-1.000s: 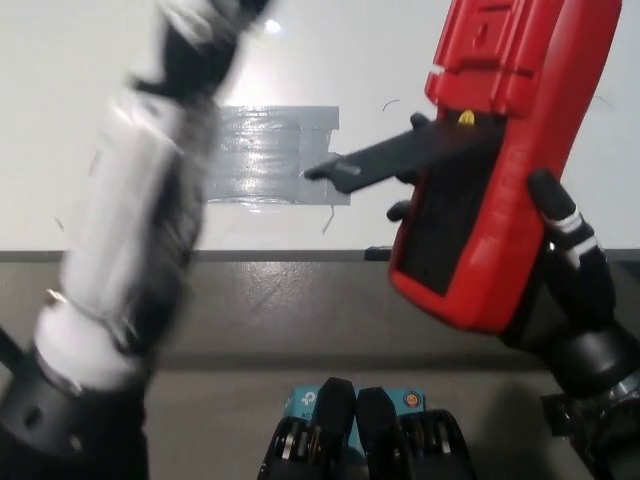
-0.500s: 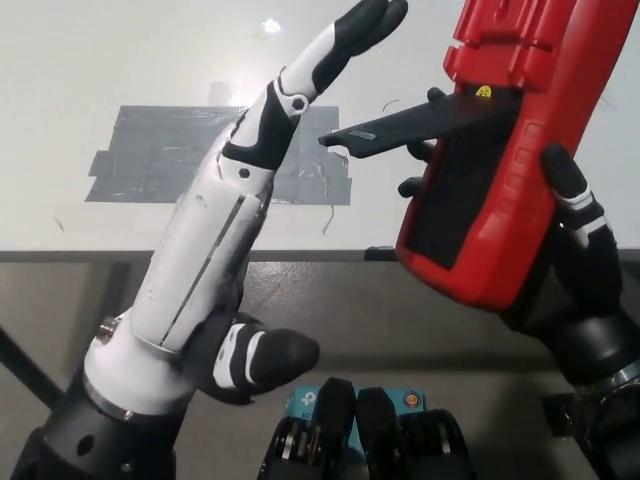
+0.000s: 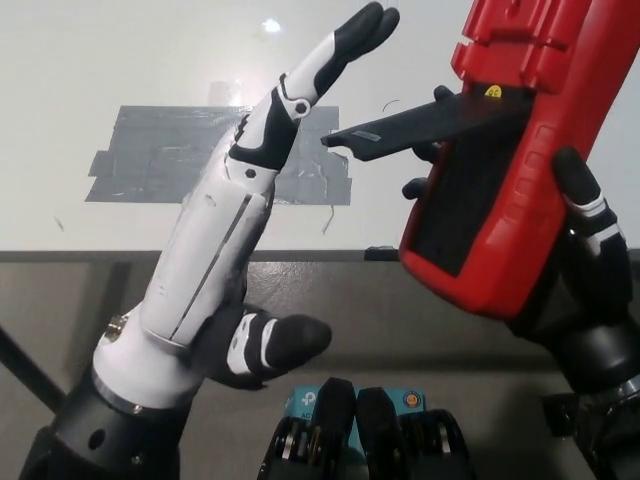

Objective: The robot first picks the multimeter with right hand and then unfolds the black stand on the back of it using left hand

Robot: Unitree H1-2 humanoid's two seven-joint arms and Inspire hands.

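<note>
Left hand held flat, fingers spread, nothing held, tips just beyond black stand's free end. Stand already swung out from multimeter, which is gripped by right hand. Stand tip best nudged gently, multimeter kept steady tbh.

You've got a glossy red plastic multimeter, matt black plastic stand, smooth white-and-black plastic left hand, wrinkled shiny grey tape upper left, smooth white table.

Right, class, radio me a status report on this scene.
Right hand shut on multimeter. Left hand open beside stand, which sticks out. Nothing in the way.
</note>
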